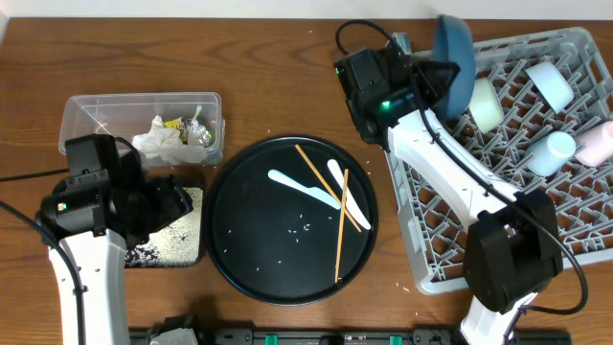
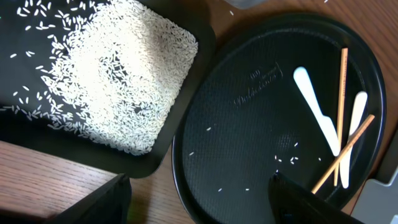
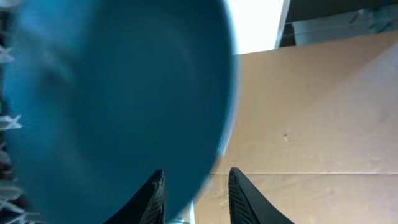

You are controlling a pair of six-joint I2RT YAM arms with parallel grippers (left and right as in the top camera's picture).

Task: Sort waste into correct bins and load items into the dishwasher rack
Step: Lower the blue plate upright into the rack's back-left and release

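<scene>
Right gripper (image 3: 196, 180) is up at the far-left corner of the big light-grey pegged plastic dishwasher rack (image 1: 565, 230). The large dark-blue plate (image 1: 458, 62) stands on edge there. From the right wrist view it's blurry, but the plate's rim sits between the two fingers with a visible gap on one side, so the jaws look let go, not clamped.

Left gripper (image 2: 200, 180) hangs spread wide with nothing in it, above the seam between the shallow black rectangular tray (image 2: 37, 134) and the large round black tray (image 1: 259, 240). Loose white rice grains (image 2: 124, 74) are piled in the rectangular one.

Two wooden chopsticks (image 1: 342, 225) and the white plastic utensils (image 1: 297, 185) lie crossed on the round tray. Crumpled white tissue (image 1: 158, 142) sits in the clear rectangular plastic tub (image 1: 96, 110).
</scene>
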